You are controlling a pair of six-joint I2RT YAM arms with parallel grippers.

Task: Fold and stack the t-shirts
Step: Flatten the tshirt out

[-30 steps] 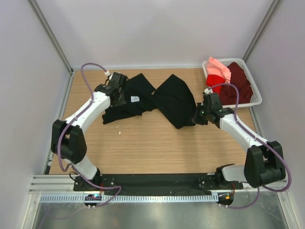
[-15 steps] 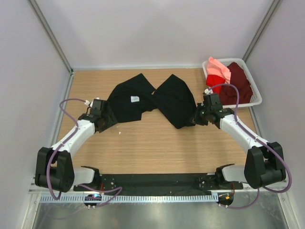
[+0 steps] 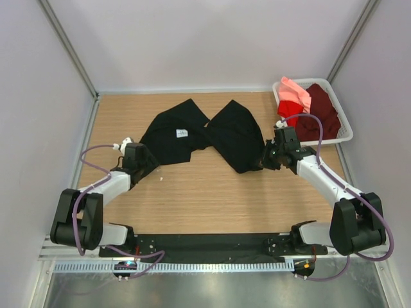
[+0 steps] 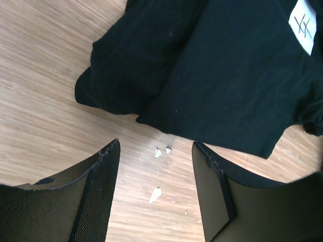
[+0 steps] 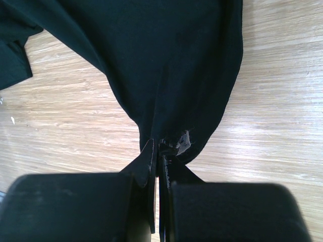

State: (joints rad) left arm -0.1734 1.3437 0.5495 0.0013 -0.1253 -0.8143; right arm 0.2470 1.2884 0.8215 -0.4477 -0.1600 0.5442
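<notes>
- The left gripper [image 4: 155, 147] hangs low over the wooden table [image 3: 212, 199] at the left of the overhead view, its fingers [image 4: 103, 174] well apart with nothing between them.
- A few small white scraps [image 4: 155, 194] lie on the bare wood in that gap.
- Just past its fingertips is the near corner of the black t-shirt [image 3: 173, 138], apart from the gripper.
- The right gripper [image 5: 160, 143] is pinched together on the black t-shirt's edge, at centre right of the overhead view.
- The shirt lies across the upper middle of the table in two rumpled halves joined by a twisted narrow part, its white square label [image 3: 182, 133] facing up on the left half.
- In the upper right corner a white basket [image 3: 342, 114] holds the salmon-pink shirt [image 3: 292, 90], the red shirt [image 3: 290, 108] and the maroon shirt [image 3: 321, 109], all bunched.
</notes>
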